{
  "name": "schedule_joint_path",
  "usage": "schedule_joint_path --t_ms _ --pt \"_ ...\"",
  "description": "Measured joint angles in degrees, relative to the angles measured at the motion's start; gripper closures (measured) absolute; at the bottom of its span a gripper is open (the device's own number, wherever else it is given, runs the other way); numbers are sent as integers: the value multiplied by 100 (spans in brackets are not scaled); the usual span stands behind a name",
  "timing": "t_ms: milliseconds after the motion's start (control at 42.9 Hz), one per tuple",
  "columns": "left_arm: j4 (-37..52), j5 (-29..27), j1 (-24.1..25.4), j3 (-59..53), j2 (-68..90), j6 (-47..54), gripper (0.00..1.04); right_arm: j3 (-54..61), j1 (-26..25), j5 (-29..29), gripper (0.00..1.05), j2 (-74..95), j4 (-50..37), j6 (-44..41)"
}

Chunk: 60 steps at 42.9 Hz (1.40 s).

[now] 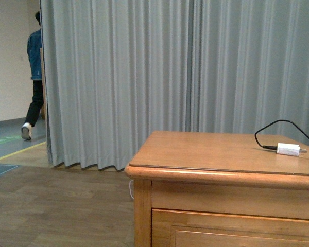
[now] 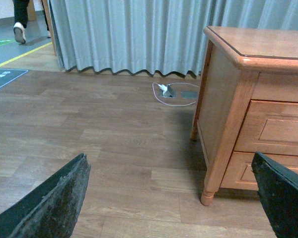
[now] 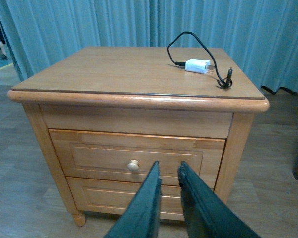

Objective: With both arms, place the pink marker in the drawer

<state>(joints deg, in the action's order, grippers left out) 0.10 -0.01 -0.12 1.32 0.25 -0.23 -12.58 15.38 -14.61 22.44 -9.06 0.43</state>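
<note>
The pink marker is out of view in every picture. The drawer [image 3: 99, 153], the cabinet's upper one, is closed, with its round knob [image 3: 133, 165] just beside my right gripper [image 3: 169, 171]. That gripper is partly open with nothing in it and hangs in front of the drawer, apart from it. My left gripper [image 2: 169, 163] is open and empty, low over the wooden floor at the cabinet's left side, where the drawer [image 2: 283, 129] shows at an angle. Only the drawer's top edge [image 1: 237, 226] appears in the front view, and neither arm shows there.
A white plug adapter [image 3: 197, 65] with a black cable lies on the cabinet top [image 1: 195, 152]. The lower drawer [image 3: 114, 196] is closed. Grey curtains [image 1: 144, 77] hang behind. A person [image 1: 35, 77] walks at far left. A floor socket with a cord [image 2: 169, 91] lies near the cabinet leg.
</note>
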Motion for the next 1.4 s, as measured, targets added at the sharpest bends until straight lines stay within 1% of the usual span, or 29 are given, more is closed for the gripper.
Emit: schedule_joint_path --t_ms 70,93,326,373,420,489,606,629,676,723,839,909,1398 --pt "0 2 0 0 0 0 6 129 -184 155 102 -155 -7 -4" --pt "0 2 0 0 0 0 6 190 -267 234 103 -225 -9 -20" --pt "-2 0 0 0 0 0 6 568 -732 688 103 -636 4 -22" --pt "-2 0 0 0 0 -2 6 614 -918 990 103 -719 44 -22" --pt "-2 2 0 0 0 0 6 680 -1255 1351 103 -809 70 -24" --pt "-2 0 0 0 0 0 6 754 -1488 1399 103 -927 98 -22" --pt "-2 2 0 0 0 0 6 868 -1515 1432 103 -1115 157 -22" --pt "-2 2 0 0 0 0 6 872 -1519 1434 103 -1244 284 -24" --pt "-2 2 0 0 0 0 6 907 -1526 1443 103 -1637 807 -24" --pt "-2 0 0 0 0 -2 6 960 -1526 1447 103 -1902 925 -22" --pt "-2 0 0 0 0 0 6 1003 -1526 1449 103 -2013 922 -24" --pt "-2 0 0 0 0 0 6 1215 -1526 1447 103 -2208 918 -22" --pt "-2 2 0 0 0 0 6 1224 -1526 1449 103 -2221 922 -22"
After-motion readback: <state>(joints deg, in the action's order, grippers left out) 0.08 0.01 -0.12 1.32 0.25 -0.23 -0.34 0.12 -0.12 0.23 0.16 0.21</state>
